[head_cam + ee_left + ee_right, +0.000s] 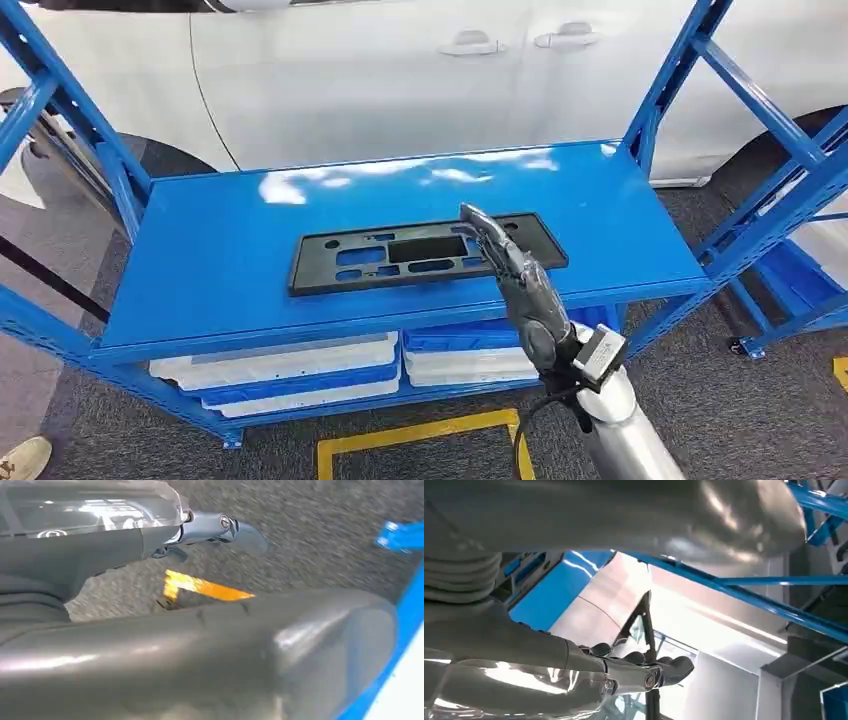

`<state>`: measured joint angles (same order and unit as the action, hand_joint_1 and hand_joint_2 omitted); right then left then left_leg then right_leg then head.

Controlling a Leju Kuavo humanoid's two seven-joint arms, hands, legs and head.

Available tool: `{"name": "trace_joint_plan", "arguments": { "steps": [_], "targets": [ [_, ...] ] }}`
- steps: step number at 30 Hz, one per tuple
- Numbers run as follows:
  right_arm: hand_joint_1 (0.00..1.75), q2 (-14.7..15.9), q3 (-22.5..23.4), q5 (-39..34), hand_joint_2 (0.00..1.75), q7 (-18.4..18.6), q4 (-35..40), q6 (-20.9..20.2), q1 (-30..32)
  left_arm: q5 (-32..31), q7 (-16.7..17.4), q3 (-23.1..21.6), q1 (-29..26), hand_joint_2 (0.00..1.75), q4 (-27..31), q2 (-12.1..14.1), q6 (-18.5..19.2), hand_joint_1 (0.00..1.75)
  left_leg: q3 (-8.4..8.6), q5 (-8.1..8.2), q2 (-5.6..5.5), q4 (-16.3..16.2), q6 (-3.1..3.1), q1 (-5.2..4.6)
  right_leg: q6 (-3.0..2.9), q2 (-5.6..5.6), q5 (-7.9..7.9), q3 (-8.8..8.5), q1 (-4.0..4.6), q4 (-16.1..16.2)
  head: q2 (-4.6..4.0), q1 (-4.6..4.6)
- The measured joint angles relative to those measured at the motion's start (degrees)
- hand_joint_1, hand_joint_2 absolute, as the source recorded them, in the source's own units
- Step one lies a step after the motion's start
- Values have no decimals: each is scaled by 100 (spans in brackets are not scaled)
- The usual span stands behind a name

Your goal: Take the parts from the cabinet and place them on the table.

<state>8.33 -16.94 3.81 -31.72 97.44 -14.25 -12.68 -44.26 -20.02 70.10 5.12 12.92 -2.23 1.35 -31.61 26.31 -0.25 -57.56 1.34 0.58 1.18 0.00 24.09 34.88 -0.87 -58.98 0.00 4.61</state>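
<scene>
We log the black plastic part (428, 252) lying flat on the blue shelf (230, 250) of the cabinet, its long axis running side to side across our view. The right hand (515, 275) reaches up over the part's right portion, fingers (483, 228) extended and close together, holding nothing; we cannot tell whether the tips touch the plastic. The part extends mostly leftward from those fingers. The left hand (200, 535) hangs low over the floor, away from the shelf, apparently holding nothing. We judge the right hand nearer.
</scene>
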Motion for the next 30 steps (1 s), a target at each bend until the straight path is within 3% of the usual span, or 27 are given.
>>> {"name": "trace_joint_plan", "arguments": {
  "steps": [1,4,6,7,9,10,11,12,13,15,16,19,20,21,22,25,26,27,28,29,30],
  "targets": [
    [0,0,-24,-24,0,19,-31,-15,-57,18,-20,11,3,0,0,0,31,0,-24,24,-1,-24,-38,-41,-18,0,73,-43,46,73,0,0],
    [0,4,-112,-57,0,90,-142,-35,-179,51,-55,28,8,0,0,2,98,0,-6,23,6,8,-128,-19,-102,20,71,-17,70,63,0,0],
    [0,4,-162,-62,0,105,-217,-33,-233,51,-66,35,13,0,0,18,136,0,-21,110,4,-92,-187,-8,-176,9,37,-74,8,148,0,0],
    [0,4,-199,-64,0,105,-240,-33,-273,51,-66,39,13,0,0,17,153,0,-141,286,6,-349,-200,-9,-213,5,49,-80,7,152,0,0],
    [0,0,-251,-64,0,122,-304,-22,-298,48,-66,44,19,0,0,17,171,0,-601,721,6,-1280,-236,9,-248,-3,66,-86,24,150,0,0],
    [0,0,-269,-59,0,138,-328,-17,-298,48,-66,46,10,0,0,17,170,0,-812,829,6,-1672,-254,9,-255,-3,83,-85,31,147,0,0],
    [0,0,-289,-51,0,153,-348,-13,-297,48,-66,46,2,0,0,17,171,0,-912,812,6,-1822,-258,11,-258,0,93,-89,34,145,0,0],
    [0,0,-306,-40,0,164,-365,-7,-297,46,-66,46,0,0,0,17,173,0,-869,653,6,-1689,-255,12,-251,6,109,-105,36,144,0,0],
    [0,0,-317,-37,0,177,-376,-2,-297,46,-66,48,2,0,0,20,173,0,-692,398,6,-1291,-241,12,-241,11,121,-135,36,139,0,0],
    [0,0,-328,-2,0,197,-383,7,-297,44,-66,46,5,0,0,22,173,0,-173,-129,7,-228,-201,12,-202,16,159,-209,36,122,0,0],
    [0,0,-334,50,0,203,-389,35,-299,37,-55,48,7,0,0,22,164,0,-83,-24,-1,-64,-175,-18,-169,15,179,-212,77,105,0,0],
    [0,0,-382,383,0,227,-442,204,-303,33,54,50,4,0,0,22,118,0,-109,-42,-10,-56,-93,-46,-83,19,166,-192,53,118,0,0],
    [0,0,-402,586,0,245,-461,312,-315,27,122,52,1,0,0,20,105,0,-97,-62,-12,-16,-55,-12,-46,22,173,-202,76,119,0,0],
    [0,0,-441,850,0,289,-485,451,-338,-6,205,52,6,0,0,11,79,0,-66,-89,-1,25,-17,15,-20,19,224,-190,47,72,0,0],
    [0,0,-503,1131,0,317,-527,608,-388,-33,273,52,13,0,0,9,50,0,-61,-84,2,28,11,13,1,12,362,-106,48,-125,0,0],
    [0,0,-714,1626,0,335,-756,948,-421,-72,365,52,16,0,0,9,31,0,-67,-71,14,25,49,4,51,11,945,567,25,-1464,0,0],
    [0,0,-761,1657,0,335,-811,973,-417,-72,372,52,14,0,0,9,31,0,-65,-66,12,21,53,2,60,10,954,714,13,-1709,0,0],
    [0,0,-798,1676,0,335,-853,995,-418,-72,380,52,14,0,0,9,31,0,-54,-58,6,19,52,3,62,9,830,713,6,-1648,0,0],
    [0,0,-831,1676,0,335,-888,1010,-428,-72,385,52,13,0,0,9,33,0,-35,-42,-4,13,40,5,54,5,541,542,0,-1247,0,0],
    [0,0,-850,1676,175,335,-905,1012,-440,-74,389,52,13,0,0,7,31,0,-16,-28,-10,8,28,5,40,3,317,356,-1,-845,0,0],
    [0,0,-872,1678,175,332,-922,1012,-458,-74,393,52,13,0,0,0,33,0,10,-1,-13,-2,11,4,11,-2,41,81,-1,-265,0,0]
  ]
}}
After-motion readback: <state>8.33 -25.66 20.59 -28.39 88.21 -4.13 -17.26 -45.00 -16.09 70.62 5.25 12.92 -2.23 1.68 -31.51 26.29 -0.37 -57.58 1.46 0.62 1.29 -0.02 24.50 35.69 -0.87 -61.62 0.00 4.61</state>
